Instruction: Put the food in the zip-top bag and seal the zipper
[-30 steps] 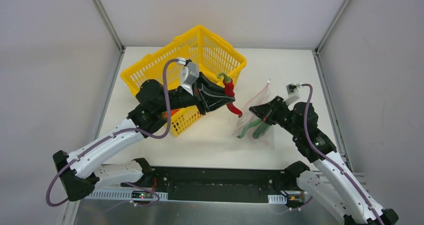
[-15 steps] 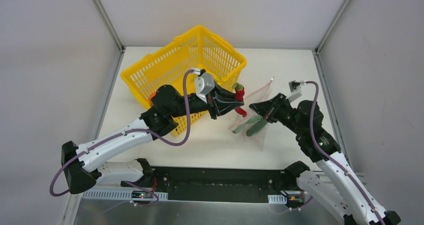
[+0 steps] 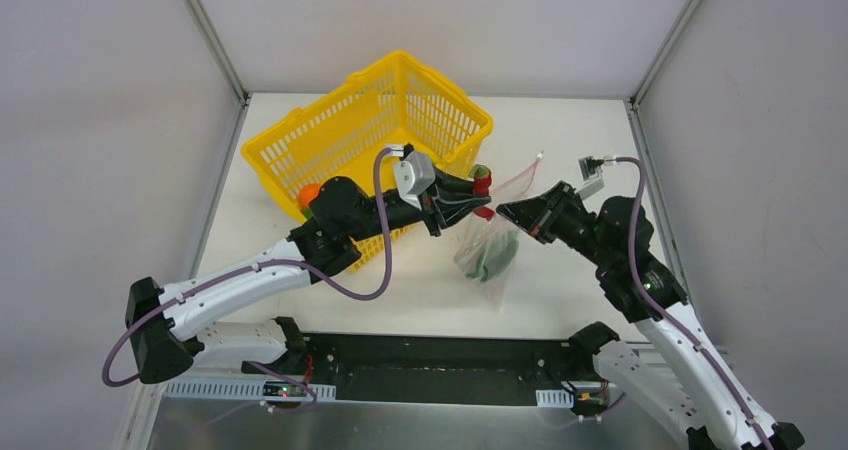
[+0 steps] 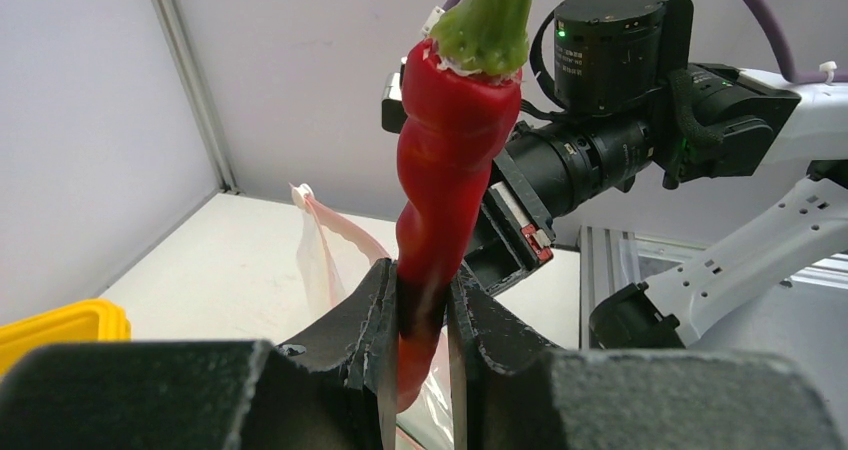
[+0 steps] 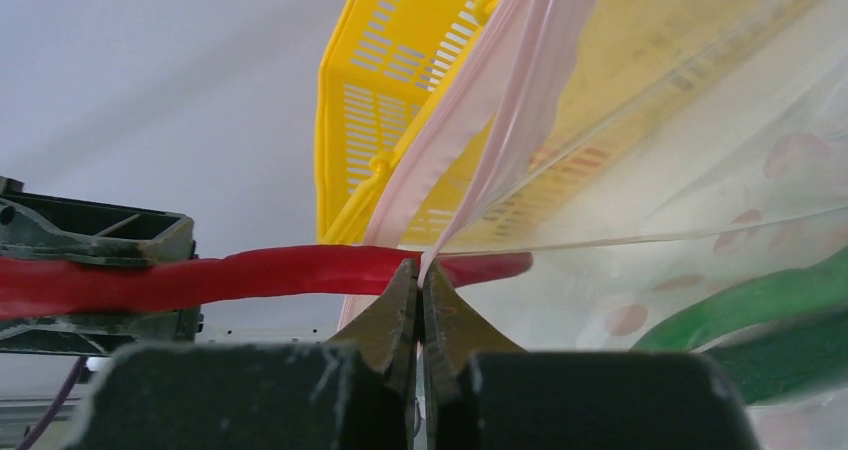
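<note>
My left gripper (image 3: 481, 196) is shut on a red chili (image 3: 483, 183) with a green stem, held upright in the left wrist view (image 4: 445, 170) between the fingers (image 4: 375, 310). The chili's tip sits at the open mouth of the zip-top bag (image 3: 488, 255), which hangs clear and pink-dotted below my right gripper (image 3: 506, 211). That gripper (image 5: 420, 275) is shut on the pink zipper (image 5: 470, 100) strip at the bag's top edge. Green peppers (image 5: 770, 310) lie inside the bag. An orange fruit (image 3: 310, 195) shows in the basket.
The yellow plastic basket (image 3: 400, 90) stands at the back, left of centre, just behind my left arm. White enclosure walls with metal posts (image 3: 215, 40) close off the table on three sides.
My left gripper carried the chili a little rightward, closer to the bag's mouth. My right gripper lifted the bag's edge, so the bag with the peppers now hangs.
</note>
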